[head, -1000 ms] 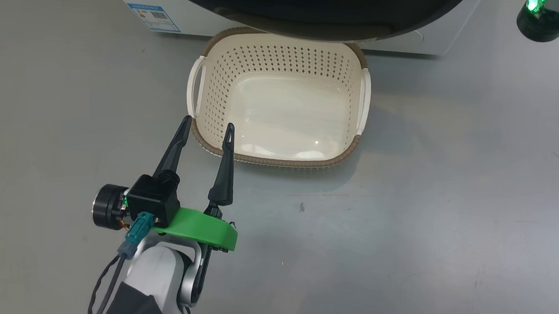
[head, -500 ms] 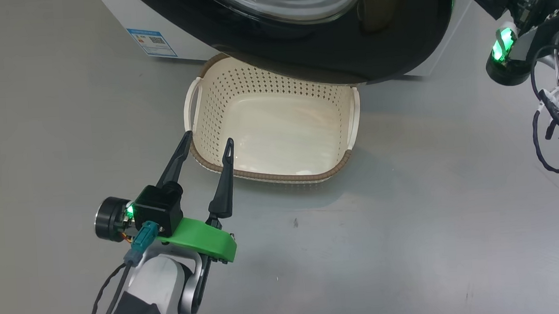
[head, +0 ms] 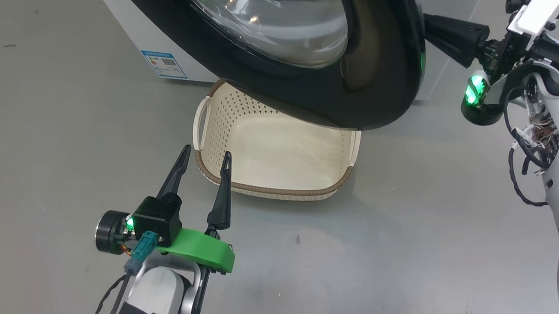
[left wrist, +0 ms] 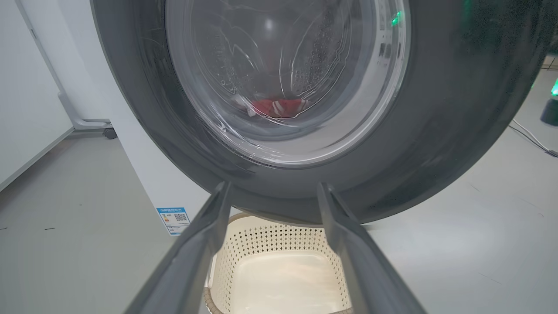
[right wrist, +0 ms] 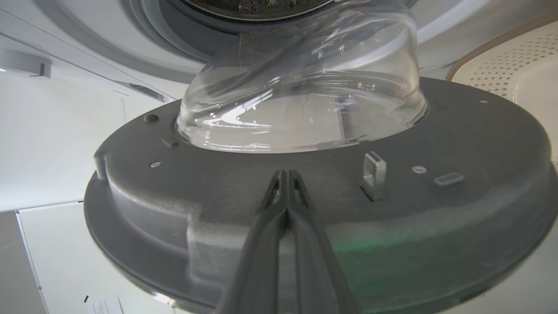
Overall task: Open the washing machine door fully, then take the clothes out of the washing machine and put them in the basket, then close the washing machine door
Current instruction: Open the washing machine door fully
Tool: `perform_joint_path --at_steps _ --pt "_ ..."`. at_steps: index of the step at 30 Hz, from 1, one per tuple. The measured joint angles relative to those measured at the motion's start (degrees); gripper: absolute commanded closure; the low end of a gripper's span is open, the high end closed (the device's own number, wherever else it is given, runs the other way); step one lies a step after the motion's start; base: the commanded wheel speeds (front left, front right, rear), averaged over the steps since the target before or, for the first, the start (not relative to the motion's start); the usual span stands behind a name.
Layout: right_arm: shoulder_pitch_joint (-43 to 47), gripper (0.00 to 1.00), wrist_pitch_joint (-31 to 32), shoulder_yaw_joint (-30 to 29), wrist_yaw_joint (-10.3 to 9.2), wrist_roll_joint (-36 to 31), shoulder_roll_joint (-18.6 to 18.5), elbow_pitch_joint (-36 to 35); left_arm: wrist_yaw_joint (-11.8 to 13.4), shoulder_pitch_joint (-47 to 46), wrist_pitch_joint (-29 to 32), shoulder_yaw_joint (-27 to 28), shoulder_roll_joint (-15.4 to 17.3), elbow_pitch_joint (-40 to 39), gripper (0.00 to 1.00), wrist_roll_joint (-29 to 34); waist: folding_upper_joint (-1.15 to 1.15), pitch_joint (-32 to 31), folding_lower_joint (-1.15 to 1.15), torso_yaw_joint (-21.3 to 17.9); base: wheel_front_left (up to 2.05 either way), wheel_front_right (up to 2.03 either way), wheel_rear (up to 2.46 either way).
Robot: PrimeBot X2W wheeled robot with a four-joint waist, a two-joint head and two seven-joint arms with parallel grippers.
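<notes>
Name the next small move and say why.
Probably push the washing machine door wider with the right gripper, whose shut jaws point at its inner face. The door is partly open, hanging over the basket, and the red clothes lie inside the washing machine.

place: lab | cues: washing machine on bare grey floor, white partition

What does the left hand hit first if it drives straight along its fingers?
Likely the washing machine door, at its black lower rim, passing above the basket; depth unclear.
</notes>
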Motion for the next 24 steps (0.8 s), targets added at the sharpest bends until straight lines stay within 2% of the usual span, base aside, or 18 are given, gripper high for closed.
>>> perform_joint_path --at_steps 12,24 --pt "6.12 1.00 3.76 2.58 0.93 0.48 2.56 -3.05 -0.01 2.87 0.00 0.34 0.02 0.91 0.00 0.19 0.00 -3.87 0.00 -0.12 0.00 0.00 0.00" --pt "11.81 1.00 6.21 5.28 0.99 1.05 4.13 -6.81 -0.52 4.45 0.00 -0.14 0.04 1.58 0.00 0.52 0.00 -6.89 0.00 0.89 0.00 0.00 0.00"
